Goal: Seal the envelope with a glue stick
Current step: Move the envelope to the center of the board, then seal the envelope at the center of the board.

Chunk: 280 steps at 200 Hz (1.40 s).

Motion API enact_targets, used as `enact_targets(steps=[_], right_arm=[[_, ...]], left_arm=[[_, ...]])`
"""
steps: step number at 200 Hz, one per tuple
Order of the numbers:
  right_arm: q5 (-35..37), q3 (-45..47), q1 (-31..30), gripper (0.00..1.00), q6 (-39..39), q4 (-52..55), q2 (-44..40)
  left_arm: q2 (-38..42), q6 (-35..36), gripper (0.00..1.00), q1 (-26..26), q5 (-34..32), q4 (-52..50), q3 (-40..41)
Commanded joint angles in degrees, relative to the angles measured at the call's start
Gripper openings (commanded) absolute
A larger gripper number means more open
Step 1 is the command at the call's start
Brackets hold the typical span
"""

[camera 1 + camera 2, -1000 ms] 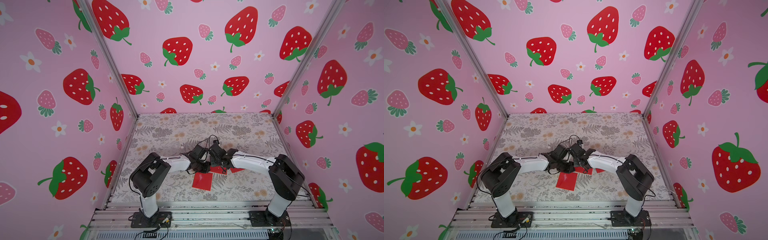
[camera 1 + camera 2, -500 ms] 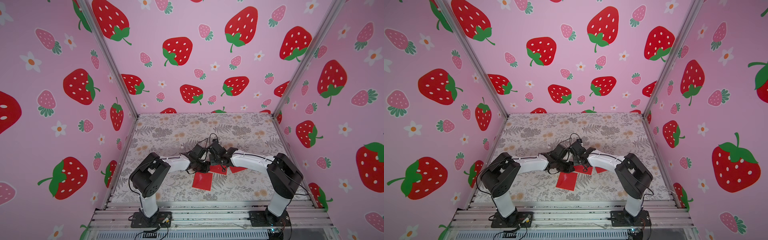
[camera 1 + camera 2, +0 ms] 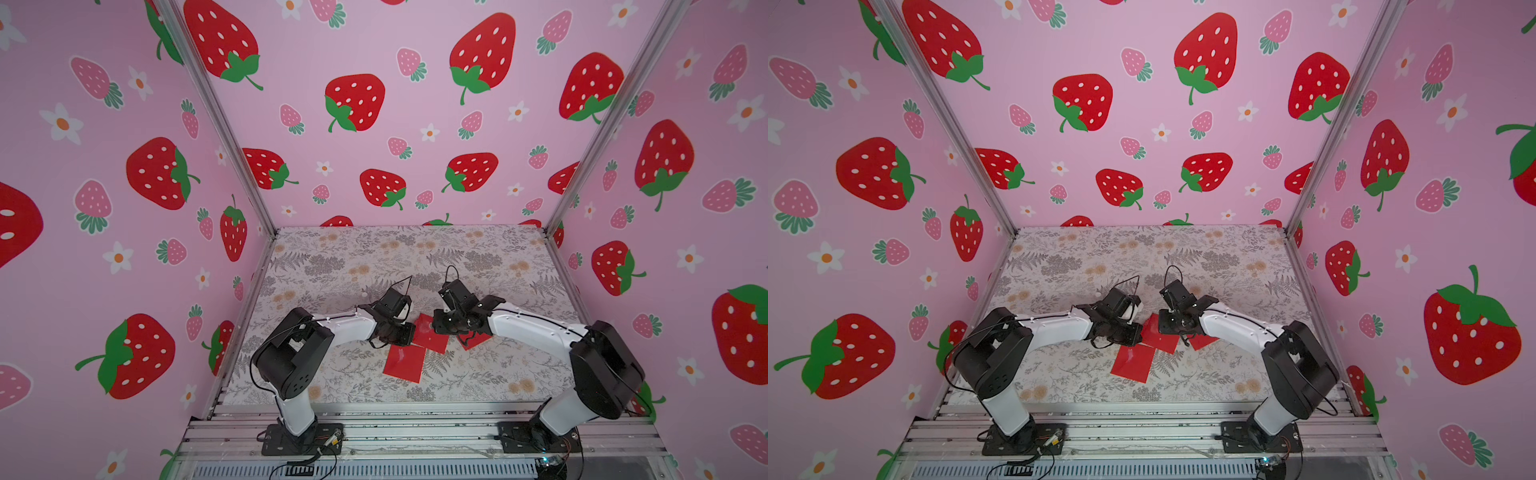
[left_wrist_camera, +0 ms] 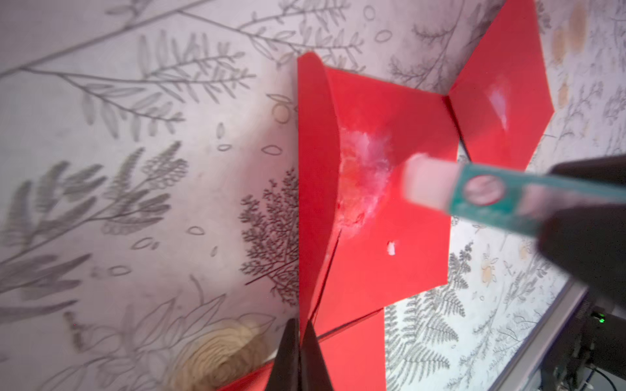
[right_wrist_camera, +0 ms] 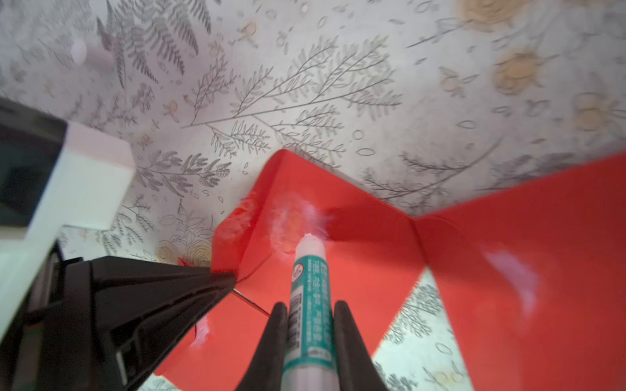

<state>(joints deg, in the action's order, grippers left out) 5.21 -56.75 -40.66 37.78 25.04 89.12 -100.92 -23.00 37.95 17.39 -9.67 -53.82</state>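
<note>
A red envelope [image 3: 430, 338] lies opened out on the flowered table cover, seen in both top views [image 3: 1160, 341]. My left gripper [image 4: 299, 321] is shut on the edge of one side flap [image 4: 315, 169] and holds it standing up. My right gripper [image 5: 310, 303] is shut on the glue stick [image 5: 310, 287], a white tube with a teal label and no cap. Its white tip is held above the envelope's inner panel [image 5: 372, 254] beside a whitish glue smear [image 4: 366, 169]. The left gripper's black fingers [image 5: 169, 287] are close beside the stick.
Another flap [image 4: 501, 101] carries a white glue patch. A small white round thing [image 5: 79, 50] lies on the table cover [image 3: 374, 257] behind the grippers. Pink strawberry walls close in three sides, and a metal rail [image 3: 415, 419] runs along the front.
The right gripper with the glue stick has shifted a little to the right, away from the left gripper, leaving more red paper showing between them. The left gripper still holds the flap.
</note>
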Motion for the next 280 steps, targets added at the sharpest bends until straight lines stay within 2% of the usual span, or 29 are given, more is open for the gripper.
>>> enact_targets(steps=[1, 50, 57, 64, 75, 92, 104, 129, 180, 240, 262, 280], right_arm=[[-7.0, 1.76, 3.19, 0.0, 2.37, 0.01, -5.14], [-10.46, 4.87, 10.6, 0.0, 1.48, 1.29, -13.12], [-10.67, 5.13, 11.43, 0.0, 1.01, 1.67, -13.83], [-10.81, 5.33, 12.18, 0.0, 0.66, 2.13, -14.42], [-11.13, 5.59, 13.37, 0.0, 0.05, 2.79, -15.19], [-11.67, 6.4, 14.94, 0.0, -0.51, 2.9, -16.44], [-11.99, 7.11, 15.86, 0.0, -0.76, 2.85, -17.24], [-12.93, 8.29, 17.18, 0.0, -1.3, 2.76, -18.7], [-14.74, 9.28, 18.78, 0.0, -2.24, 2.93, -20.96], [-16.02, 10.61, 19.74, 0.0, -2.8, 3.16, -22.82], [-16.2, 10.67, 20.09, 0.0, -3.19, 3.57, -23.45], [-16.29, 10.78, 20.27, 0.0, -3.5, 3.7, -23.64]], left_arm=[[1.75, 2.76, 0.0, -1.99, -3.0, -3.79, 0.52], [3.1, 8.41, 0.0, -6.4, -3.21, -7.99, -1.69], [3.03, 9.6, 0.04, -6.65, -2.71, -8.89, -2.47], [2.96, 10.44, 0.15, -6.67, -2.75, -9.95, -3.22], [2.97, 11.41, 0.23, -6.69, -2.74, -11.4, -4.67], [3.01, 11.67, 0.3, -6.89, -1.91, -12.42, -6.35], [2.93, 11.52, 0.31, -6.93, -1.4, -12.76, -7.43], [2.09, 10.79, 0.29, -7.02, -0.6, -13.13, -9.87], [-1.4, 9.92, 0.25, -7.02, -4.78, -16.93, -15.0], [-3.48, 10.15, 0.19, -7.02, -5.38, -19.15, -18.03], [-4.41, 10.21, 0.15, -7.02, -5.17, -19.51, -18.85], [-4.63, 10.1, 0.07, -7.02, -4.99, -19.51, -19.43]])
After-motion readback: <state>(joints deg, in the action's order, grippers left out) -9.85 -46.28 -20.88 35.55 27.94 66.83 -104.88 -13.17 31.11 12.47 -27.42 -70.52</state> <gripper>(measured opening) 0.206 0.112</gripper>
